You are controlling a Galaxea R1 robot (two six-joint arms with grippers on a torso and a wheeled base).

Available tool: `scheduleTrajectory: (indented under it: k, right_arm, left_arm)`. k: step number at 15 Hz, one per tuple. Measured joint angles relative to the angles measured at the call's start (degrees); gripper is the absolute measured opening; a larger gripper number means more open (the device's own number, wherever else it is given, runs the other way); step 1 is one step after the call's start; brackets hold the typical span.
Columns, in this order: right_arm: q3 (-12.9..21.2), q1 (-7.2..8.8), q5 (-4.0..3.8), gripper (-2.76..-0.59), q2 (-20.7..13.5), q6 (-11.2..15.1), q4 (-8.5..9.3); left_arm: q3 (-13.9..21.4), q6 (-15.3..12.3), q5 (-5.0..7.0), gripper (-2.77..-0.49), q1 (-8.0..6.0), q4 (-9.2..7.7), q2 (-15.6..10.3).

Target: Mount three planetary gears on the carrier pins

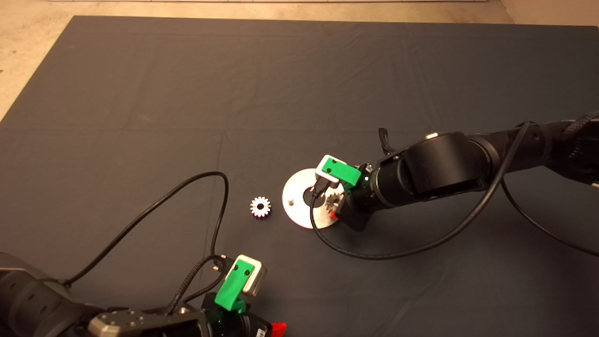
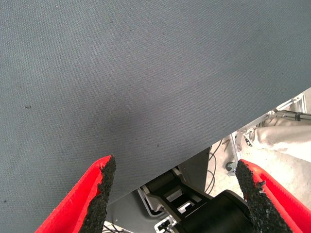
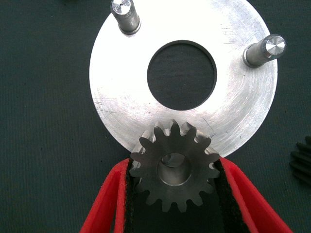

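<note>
The mat (image 1: 140,117) covers the table and carries everything. The right arm (image 1: 468,164) reaches in over it, and the left arm (image 1: 42,304) waits at the near edge.

The disc (image 3: 116,97) lies flat on the mat just ahead of the right gripper (image 3: 172,172), its central hole open to the mat. Two bare pins, one (image 3: 125,15) and the other (image 3: 265,51), stand upright on the far half of the disc, well apart from the jaws on either side of the hole.

The right gripper's jaws are clenched on a gear (image 3: 174,167), the pads pressing its teeth from both sides so that the bore faces straight up at the wrist camera. The gear sits between the jaws over the disc's near rim. Something metallic shows inside the bore; I judge it to be the third pin, which would mean the gear is held flat and level so that it can slide down without binding.

A second gear (image 1: 260,206) lies flat on the mat beyond the disc from the jaws, near its rim but apart. A dark toothed edge (image 3: 302,162) just outside one finger may be the third gear.

The left gripper (image 2: 175,194) hangs released over the mat's edge, holding nothing.

No writing or brand marks can be read anywhere.
</note>
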Motion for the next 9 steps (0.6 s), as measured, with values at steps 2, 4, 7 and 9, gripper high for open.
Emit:
scheduleTrajectory:
  k: [2, 4, 7, 9]
  right_arm:
    - [0.0, 0.0, -0.09, -2.41, 0.0, 0.0, 0.02]
    - [0.0, 0.0, -0.08, -2.41, 0.0, 0.0, 0.0]
    - [0.0, 0.0, -0.13, -2.41, 0.0, 0.0, 0.02]
    - [0.0, -0.02, -0.17, -2.41, 0.0, 0.0, 0.02]
  left_arm:
    - [0.0, 0.0, 0.0, -1.51, 0.0, 0.0, 0.0]
    - [0.0, 0.0, 0.0, -1.51, 0.0, 0.0, 0.0]
    - [0.0, 0.0, 0.0, -1.51, 0.0, 0.0, -0.2]
    - [0.0, 0.0, 0.0, -1.51, 0.0, 0.0, -0.2]
